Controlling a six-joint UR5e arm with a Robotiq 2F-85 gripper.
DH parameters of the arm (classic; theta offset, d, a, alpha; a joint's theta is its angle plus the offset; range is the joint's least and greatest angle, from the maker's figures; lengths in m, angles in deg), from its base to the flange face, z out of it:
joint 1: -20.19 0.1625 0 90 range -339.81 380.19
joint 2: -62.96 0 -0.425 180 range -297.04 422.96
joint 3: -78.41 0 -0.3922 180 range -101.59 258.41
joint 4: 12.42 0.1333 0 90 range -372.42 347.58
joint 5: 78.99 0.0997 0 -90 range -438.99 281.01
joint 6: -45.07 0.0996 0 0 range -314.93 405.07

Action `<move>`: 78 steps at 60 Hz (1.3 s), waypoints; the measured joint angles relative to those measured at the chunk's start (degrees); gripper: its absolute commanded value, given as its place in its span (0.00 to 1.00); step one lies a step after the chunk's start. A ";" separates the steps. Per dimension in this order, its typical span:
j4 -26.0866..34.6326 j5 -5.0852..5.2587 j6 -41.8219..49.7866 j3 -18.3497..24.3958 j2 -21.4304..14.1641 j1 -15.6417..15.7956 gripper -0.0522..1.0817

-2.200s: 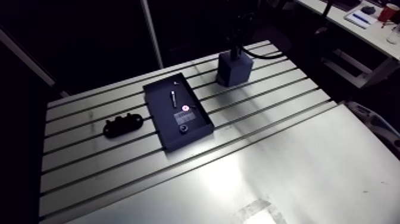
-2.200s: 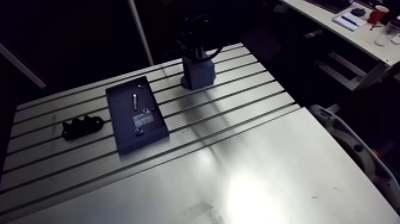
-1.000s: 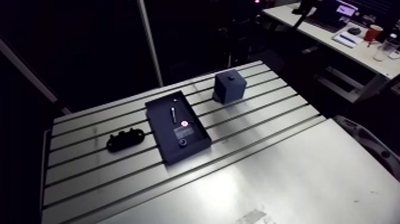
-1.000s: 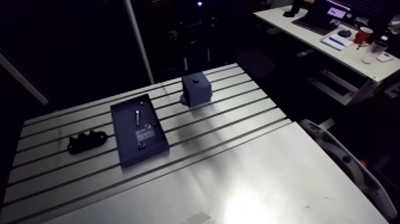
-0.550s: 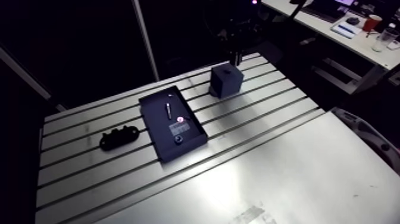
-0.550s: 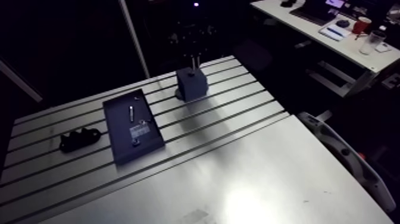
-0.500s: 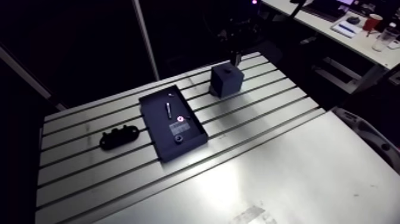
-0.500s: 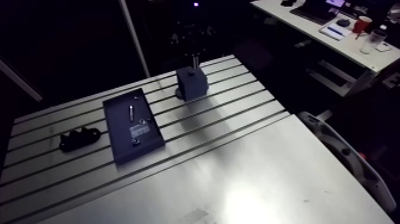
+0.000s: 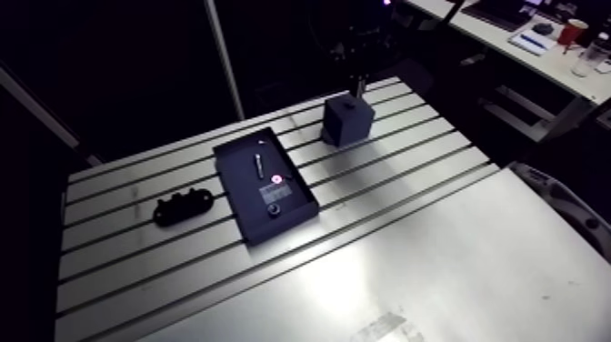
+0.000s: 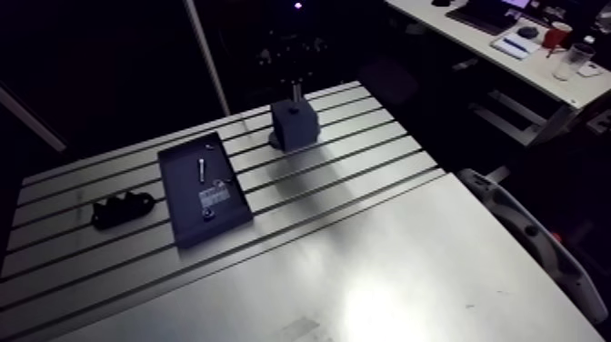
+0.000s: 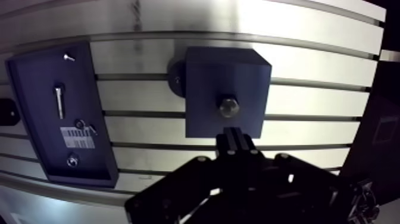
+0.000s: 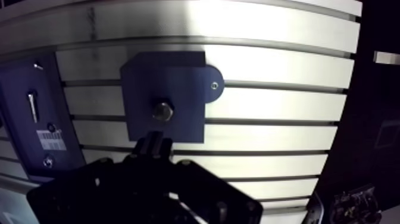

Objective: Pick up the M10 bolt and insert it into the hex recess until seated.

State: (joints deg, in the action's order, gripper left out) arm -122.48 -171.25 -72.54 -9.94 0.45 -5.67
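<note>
**Item:** bolt [image 11: 228, 107].

**Location:** centre of the top face of the block [image 11: 205, 71], in the hex recess, which it hides. Only its grey end shows. I cannot tell whether it is fully down.

**Step, as I judge it:** seating.

**Handling:**
- I keep the gripper [image 11: 234, 134] square over the bolt.
- I come down slowly and straight along its axis.
- I press on the bolt's end, never on the block's face. A sideways push could cock the bolt in the hex or shift the block.
- I stop once the end sinks no further.

**Relation to gripper:** the bolt lies just ahead of the fingertips and below them, apart from them and not between them. The fingers [image 11: 241, 143] are drawn together, with nothing that I can see clamped in them.

**Block:** dark blue, standing near a far corner of the surface [image 9: 436, 264]. A small tab [image 11: 175, 76] shows at its base.

**Tray** [image 11: 36, 71]**:** just beside the block, toward the middle of the surface. It holds a small bolt [image 11: 58, 101], a label [image 11: 77, 138] and a few parts too small to name.

**Bracket** [image 9: 185, 202]**:** black, beyond the tray, toward the opposite side edge and well apart from the block.
</note>
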 measured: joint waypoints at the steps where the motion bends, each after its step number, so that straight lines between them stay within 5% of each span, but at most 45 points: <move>1: -0.13 0.00 0.00 -0.03 0.03 0.02 0.99; 78: -4.17 -0.34 -0.89 -0.79 2.21 0.87 1.00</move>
State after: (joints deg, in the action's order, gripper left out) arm -126.65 -171.58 -73.42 -10.74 2.66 -4.80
